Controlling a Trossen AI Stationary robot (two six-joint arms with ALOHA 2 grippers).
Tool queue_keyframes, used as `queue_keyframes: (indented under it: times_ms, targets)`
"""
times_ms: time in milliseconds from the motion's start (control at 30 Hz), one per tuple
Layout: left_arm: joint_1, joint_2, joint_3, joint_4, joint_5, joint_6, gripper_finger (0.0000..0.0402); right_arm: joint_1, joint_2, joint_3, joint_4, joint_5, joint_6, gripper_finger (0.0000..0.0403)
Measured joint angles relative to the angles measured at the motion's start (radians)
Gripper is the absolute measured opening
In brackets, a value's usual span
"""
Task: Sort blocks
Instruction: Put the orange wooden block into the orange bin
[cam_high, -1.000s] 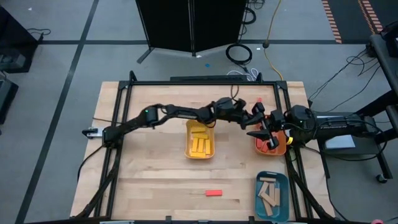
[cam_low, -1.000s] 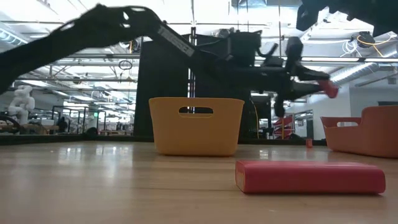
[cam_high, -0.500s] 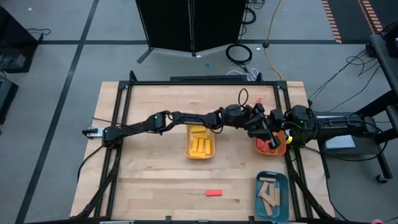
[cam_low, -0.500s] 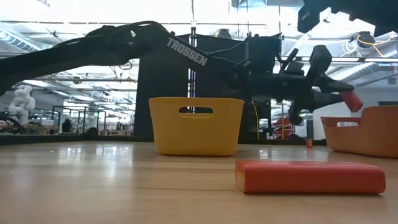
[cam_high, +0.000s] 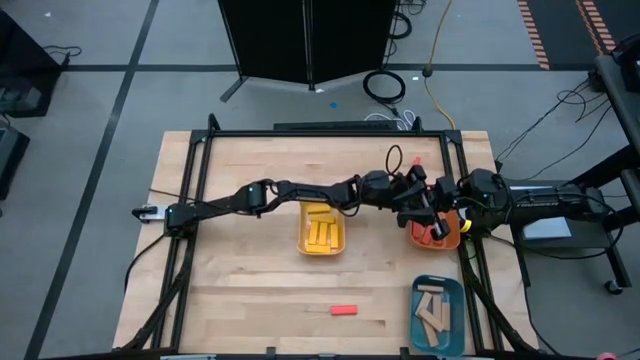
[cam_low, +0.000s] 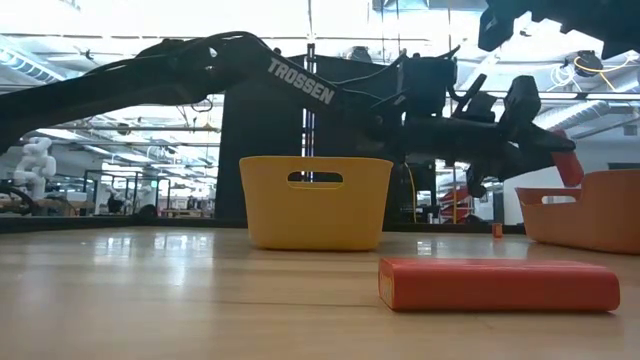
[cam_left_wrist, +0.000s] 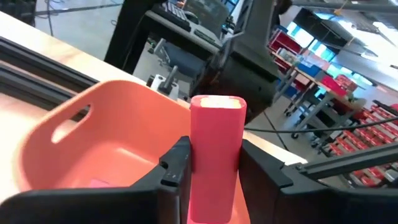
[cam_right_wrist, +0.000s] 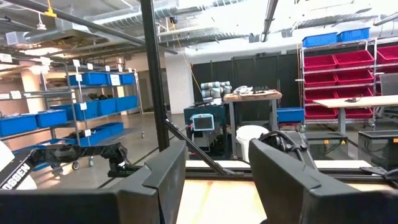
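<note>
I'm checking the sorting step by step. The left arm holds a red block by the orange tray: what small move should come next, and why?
Probably let go. The left gripper holds the red block upright between its fingers, just above the orange tray, where another red piece seems to lie. Opening the fingers a little more should drop it in. If unsure, ease it further over the rim first.

left arm (cam_high: 300, 190): stretched out flatter, reached right | left gripper (cam_low: 560, 160) + red block (cam_left_wrist: 214, 155): moved slightly across and down over orange tray (cam_left_wrist: 81, 149)
</note>
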Motion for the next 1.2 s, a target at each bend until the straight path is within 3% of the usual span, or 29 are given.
queue_keyframes:
  times_ms: [300, 900, 1200]
  targets:
    - [-0.005, -0.001, 0.000, -0.007, 0.007, 0.001, 0.0146, 0.000, 0.000, 0.000, -0.035, -0.002, 0.002, 0.0169]
    - [0.058, -0.009, 0.001, -0.061, -0.003, 0.000, 0.0151, 0.000, -0.001, 0.000, -0.031, -0.004, 0.000, 0.0169]
    - [0.117, -0.020, 0.002, -0.098, -0.124, -0.006, 0.0150, 0.000, -0.001, 0.000, -0.032, 0.005, -0.022, 0.0169]
